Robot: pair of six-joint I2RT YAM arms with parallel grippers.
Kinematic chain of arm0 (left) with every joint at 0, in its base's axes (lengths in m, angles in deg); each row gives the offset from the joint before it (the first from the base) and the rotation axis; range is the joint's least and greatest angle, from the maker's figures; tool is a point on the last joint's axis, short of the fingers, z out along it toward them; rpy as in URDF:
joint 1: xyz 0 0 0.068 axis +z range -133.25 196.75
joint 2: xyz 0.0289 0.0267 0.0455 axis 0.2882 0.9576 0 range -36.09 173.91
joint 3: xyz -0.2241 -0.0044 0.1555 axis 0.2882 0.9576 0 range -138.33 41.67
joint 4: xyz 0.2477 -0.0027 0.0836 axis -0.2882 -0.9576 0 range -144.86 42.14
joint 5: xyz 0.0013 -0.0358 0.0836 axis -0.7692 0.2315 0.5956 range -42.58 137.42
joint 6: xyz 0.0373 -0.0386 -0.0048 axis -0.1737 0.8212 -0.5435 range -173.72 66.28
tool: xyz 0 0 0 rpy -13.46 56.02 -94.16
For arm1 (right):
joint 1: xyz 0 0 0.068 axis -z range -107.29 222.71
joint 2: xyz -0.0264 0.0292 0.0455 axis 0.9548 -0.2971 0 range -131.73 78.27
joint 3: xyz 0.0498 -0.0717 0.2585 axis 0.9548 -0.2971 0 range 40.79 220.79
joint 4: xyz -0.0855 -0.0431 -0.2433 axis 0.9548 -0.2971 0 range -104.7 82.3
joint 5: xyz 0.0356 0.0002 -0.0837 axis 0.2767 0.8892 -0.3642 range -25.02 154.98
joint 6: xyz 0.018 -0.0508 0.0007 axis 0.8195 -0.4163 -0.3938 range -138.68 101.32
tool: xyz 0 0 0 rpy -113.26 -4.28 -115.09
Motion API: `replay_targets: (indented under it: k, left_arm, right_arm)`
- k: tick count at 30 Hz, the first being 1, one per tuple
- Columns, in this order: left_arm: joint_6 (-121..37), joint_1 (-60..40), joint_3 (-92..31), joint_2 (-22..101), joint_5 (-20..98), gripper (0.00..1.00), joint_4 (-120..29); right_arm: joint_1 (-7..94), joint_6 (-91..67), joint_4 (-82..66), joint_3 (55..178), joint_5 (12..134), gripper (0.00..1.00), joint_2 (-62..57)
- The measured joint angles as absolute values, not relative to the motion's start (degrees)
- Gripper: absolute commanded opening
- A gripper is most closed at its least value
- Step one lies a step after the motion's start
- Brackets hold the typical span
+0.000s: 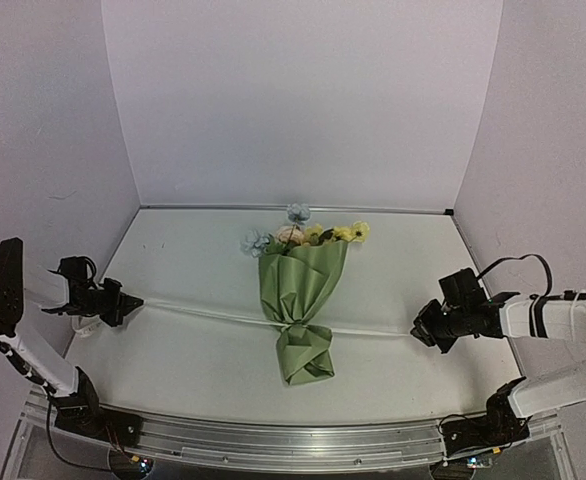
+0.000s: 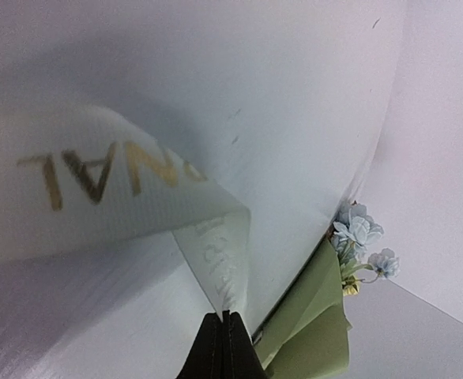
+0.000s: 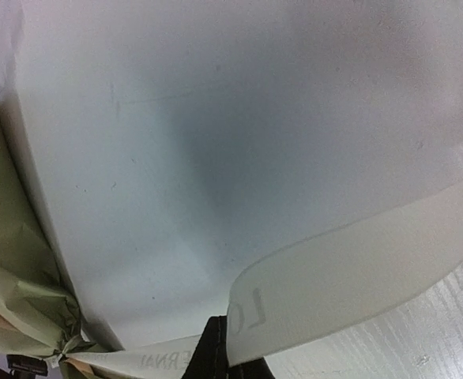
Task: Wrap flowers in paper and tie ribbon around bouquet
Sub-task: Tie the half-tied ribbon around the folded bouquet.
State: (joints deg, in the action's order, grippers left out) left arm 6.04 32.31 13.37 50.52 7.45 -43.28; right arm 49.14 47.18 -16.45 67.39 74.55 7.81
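- Between the jaws of the left gripper, which are pressed fully together, one end of the ribbon is pinched. In the left wrist view the cream band with gold letters curls up just above the fingers.
- The right gripper is closed almost completely and grips the other end of the ribbon, which loops away just above its jaws.
- From one pair of jaws to the other, the ribbon runs nearly straight, low over the table, and meets the narrow waist of the bouquet.
- The bouquet lies about midway between both pairs of jaws, well apart from each. The flowers show above the green paper.
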Motion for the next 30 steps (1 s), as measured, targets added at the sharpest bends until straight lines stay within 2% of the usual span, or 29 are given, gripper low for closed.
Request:
replay_targets:
  k: [1,2,4,7,9,12,16,22,26,30]
  left_arm:
    - [5.71,31.81,12.97,50.51,8.46,0.06,-43.37]
    - [5.4,31.38,12.57,50.49,9.99,0.16,-43.37]
    - [5.06,30.72,12.06,50.13,12.45,0.36,-43.29]
    - [5.26,29.04,12.06,48.15,15.32,0.62,-43.67]
    - [5.56,27.87,12.17,45.84,16.87,0.71,-44.54]
    - [6.28,26.21,12.2,40.75,19.04,0.75,-46.96]
    - [8.85,22.95,12.2,33.37,22.26,0.76,-50.56]
    - [22.4,6.57,15.23,25.35,28.83,0.75,-52.08]
    - [34.81,-5.59,18.14,26.4,33.63,0.75,-50.28]
    - [44.87,-14.92,18.21,34.12,36.88,0.75,-42.74]
  right_arm:
    - [49.18,47.19,-16.79,67.91,73.43,0.28,7.4]
    - [49.42,47.08,-17.4,68.43,71.93,0.38,7.0]
    - [49.83,47.18,-18.37,69.1,69.61,0.52,6.39]
    - [49.11,47.77,-19.34,69.37,68.2,0.63,6.22]
    - [47.37,48.68,-19.66,69.41,67.61,0.66,6.27]
    - [42.9,51.78,-19.79,69.41,66.5,0.69,6.7]
    - [35.83,58.02,-19.73,69.81,64.06,0.72,7.91]
    - [28.0,67.69,-18.29,74.13,60.46,0.73,5.18]
    - [25.65,72.02,-15.35,77.75,60.12,0.75,-0.53]
    - [24.88,75.17,-12.66,78.98,60.0,0.74,-4.34]
